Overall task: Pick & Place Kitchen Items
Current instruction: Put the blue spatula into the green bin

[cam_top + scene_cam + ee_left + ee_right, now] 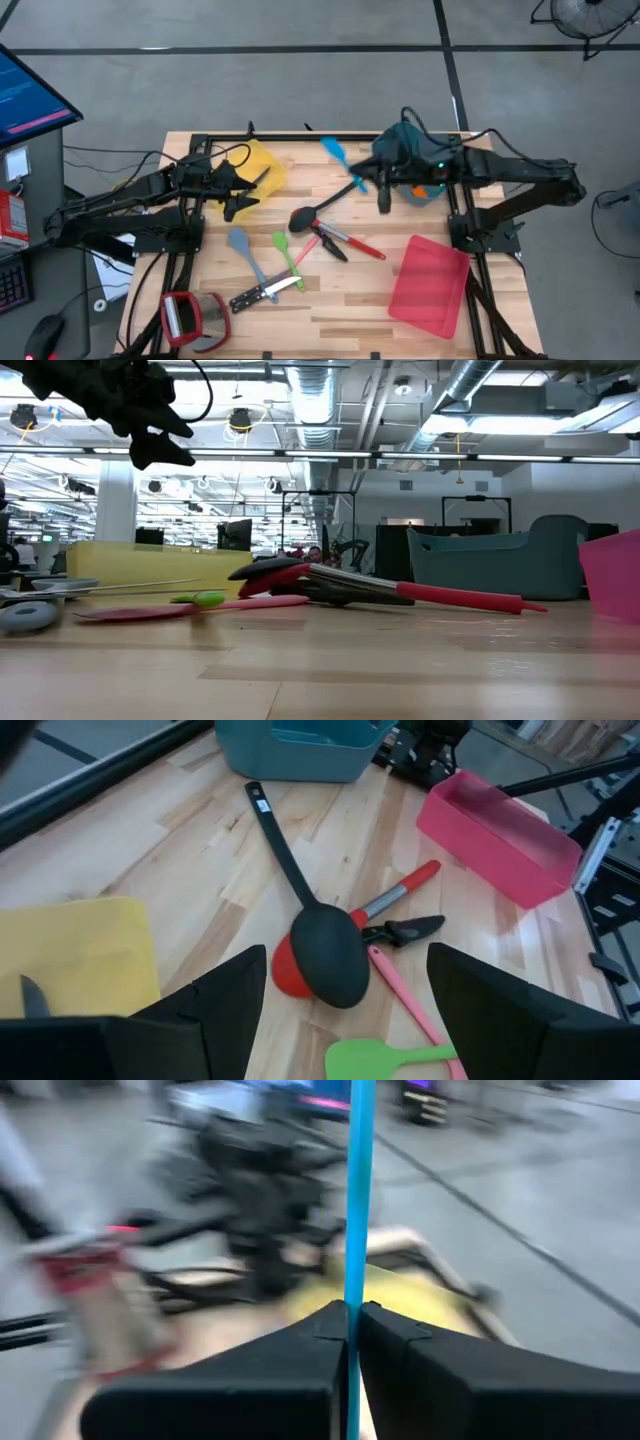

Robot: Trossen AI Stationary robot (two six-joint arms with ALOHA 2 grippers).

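Observation:
My right gripper (pixel 362 180) is shut on a blue spatula (pixel 335 155), lifted over the table's far middle next to the teal bin (pixel 415 185). My left gripper (pixel 250 195) hangs open and empty beside the yellow bin (pixel 262 160), above the table (pixel 135 405). Its wrist view looks down on the black ladle (pixel 325 955), whose bowl lies over the red-handled tool (pixel 395 895). A grey-blue spoon (pixel 245 255), a green spatula (pixel 285 255), a pink spatula (pixel 305 250) and a black-handled knife (pixel 262 293) lie flat near the middle. My right gripper pinches the blue spatula's thin handle (pixel 355 1295) between its two fingers, which lie across it. In the high view the fingers come level from the table's right side. The spatula is lifted clear, its blade end (pixel 330 148) toward the far edge.
A pink-red bin (pixel 430 285) stands at the near right. A red-framed grey box-shaped object (pixel 190 315) stands at the near left corner. Bare wood shows along the near edge between them.

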